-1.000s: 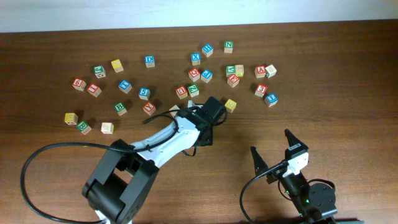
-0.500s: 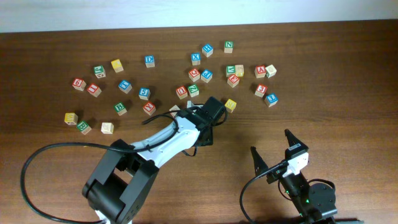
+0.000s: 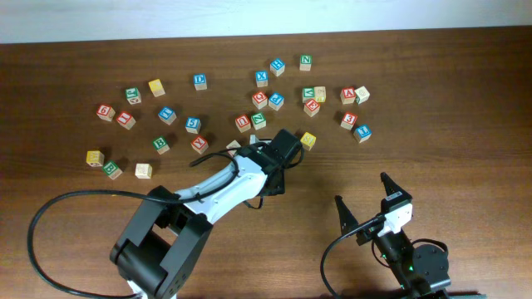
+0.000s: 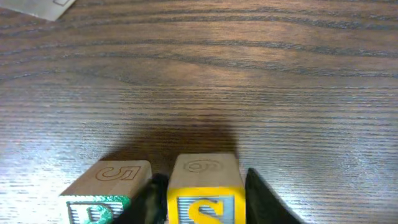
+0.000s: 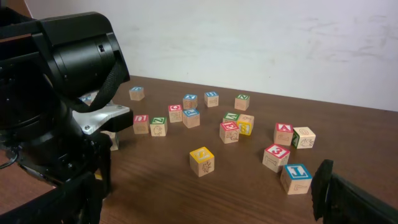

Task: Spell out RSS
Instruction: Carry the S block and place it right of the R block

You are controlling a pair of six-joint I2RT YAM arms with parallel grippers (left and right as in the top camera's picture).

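Note:
My left gripper [image 4: 202,202] is opening at a yellow S block [image 4: 205,186] that sits low on the wooden table. A green-lettered block [image 4: 102,190] stands right beside it on the left, its letter partly cut off. In the overhead view the left arm [image 3: 270,170] reaches to the table's middle and hides both blocks. My right gripper [image 3: 366,208] is open and empty near the front edge; it also shows in the right wrist view [image 5: 208,205].
Several letter blocks lie scattered across the back of the table [image 3: 191,124]. A yellow block [image 3: 308,139] is closest to the left arm. In the right wrist view a blue block [image 5: 295,177] and a red 3 block [image 5: 275,157] sit ahead on the right.

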